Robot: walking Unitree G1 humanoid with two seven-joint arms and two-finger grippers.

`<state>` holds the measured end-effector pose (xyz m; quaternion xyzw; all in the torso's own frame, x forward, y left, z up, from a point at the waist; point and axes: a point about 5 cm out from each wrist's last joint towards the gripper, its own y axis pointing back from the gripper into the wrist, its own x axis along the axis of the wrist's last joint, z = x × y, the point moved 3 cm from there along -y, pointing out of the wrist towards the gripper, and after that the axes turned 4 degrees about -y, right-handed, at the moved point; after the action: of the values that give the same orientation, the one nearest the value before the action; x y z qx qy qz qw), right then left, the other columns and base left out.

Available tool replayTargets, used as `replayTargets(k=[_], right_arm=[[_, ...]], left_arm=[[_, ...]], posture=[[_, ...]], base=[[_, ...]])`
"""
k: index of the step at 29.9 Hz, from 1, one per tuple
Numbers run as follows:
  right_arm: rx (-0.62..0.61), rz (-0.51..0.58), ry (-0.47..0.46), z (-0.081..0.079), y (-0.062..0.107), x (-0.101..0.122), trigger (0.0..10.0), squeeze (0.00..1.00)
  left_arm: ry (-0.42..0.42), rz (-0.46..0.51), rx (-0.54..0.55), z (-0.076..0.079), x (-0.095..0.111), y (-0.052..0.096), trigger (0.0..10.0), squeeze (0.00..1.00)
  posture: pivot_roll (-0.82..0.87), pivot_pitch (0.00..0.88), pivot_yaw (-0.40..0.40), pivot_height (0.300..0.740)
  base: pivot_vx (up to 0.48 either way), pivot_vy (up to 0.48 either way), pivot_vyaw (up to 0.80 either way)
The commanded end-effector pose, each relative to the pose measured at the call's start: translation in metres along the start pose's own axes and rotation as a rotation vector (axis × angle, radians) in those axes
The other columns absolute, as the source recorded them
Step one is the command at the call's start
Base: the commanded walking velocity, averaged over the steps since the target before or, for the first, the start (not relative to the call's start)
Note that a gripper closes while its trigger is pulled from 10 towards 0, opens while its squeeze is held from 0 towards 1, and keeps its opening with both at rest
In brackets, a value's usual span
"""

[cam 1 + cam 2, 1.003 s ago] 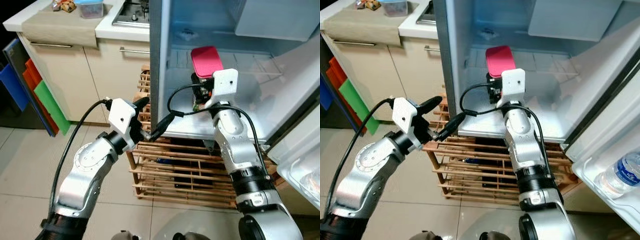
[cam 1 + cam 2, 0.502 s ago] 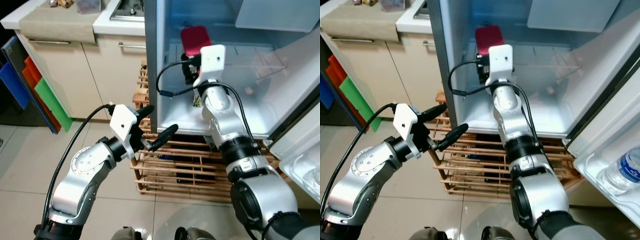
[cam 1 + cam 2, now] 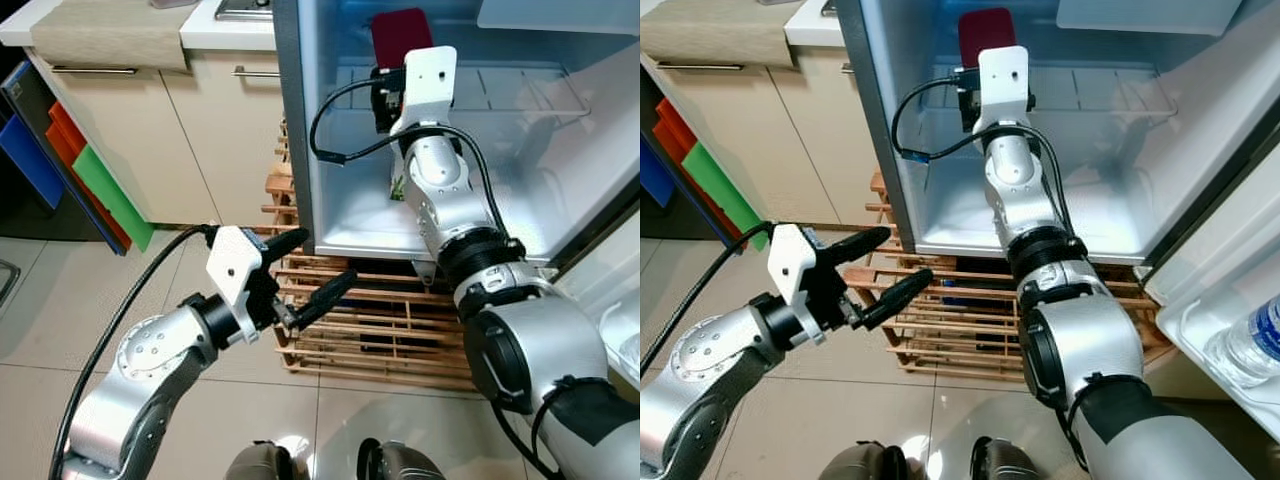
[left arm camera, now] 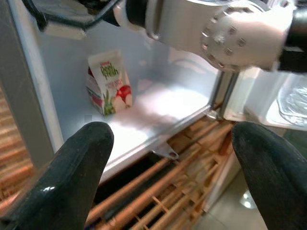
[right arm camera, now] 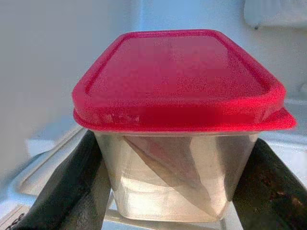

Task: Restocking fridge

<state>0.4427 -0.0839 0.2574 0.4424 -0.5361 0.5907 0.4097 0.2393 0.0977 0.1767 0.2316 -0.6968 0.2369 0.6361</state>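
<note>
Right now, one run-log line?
right gripper: shut on red-lidded clear plastic container, inside fridge | left gripper: open, idle outside

Read with difficulty "peel fresh" on juice carton (image 4: 108, 81) at fridge floor (image 4: 158, 103); other print too blurred.

Both arms (image 3: 150, 390) were silver metal with rounded joints. A white block (image 3: 232, 270) sat at each wrist, fed by a looping black cable (image 3: 120, 320). The left jaws (image 3: 310, 270) had two long, tapered black fingers (image 3: 325, 292). The right forearm (image 4: 240, 33) showed a ring of small screws (image 4: 225, 36).
</note>
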Motion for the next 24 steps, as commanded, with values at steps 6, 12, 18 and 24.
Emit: replayTargets(k=[6,12,18,24], right_arm=[[-0.005,-0.006,-0.022,-0.007,-0.009,0.013,10.0,0.0],[-0.075,-0.002,-0.116,0.006,-0.012,0.02,10.0,1.0],[-0.093,-0.002,-0.168,0.012,-0.014,0.023,10.0,1.0],[-0.078,0.004,-0.176,0.009,-0.016,0.027,10.0,1.0]], left_arm=[[0.018,-0.025,0.005,0.006,0.0,0.007,10.0,0.0],[0.031,-0.029,0.017,0.01,0.002,0.01,10.0,0.0],[0.046,-0.026,0.022,0.014,0.002,0.007,10.0,0.0],[0.045,-0.019,0.026,0.012,0.004,0.005,10.0,0.0]], posture=[[0.22,0.203,0.058,0.74],[0.23,0.217,0.043,0.74],[0.22,0.227,0.032,0.74],[0.21,0.224,0.03,0.74]], base=[[0.0,0.0,0.0],[0.0,0.0,0.0],[0.0,0.0,0.0],[0.0,0.0,0.0]])
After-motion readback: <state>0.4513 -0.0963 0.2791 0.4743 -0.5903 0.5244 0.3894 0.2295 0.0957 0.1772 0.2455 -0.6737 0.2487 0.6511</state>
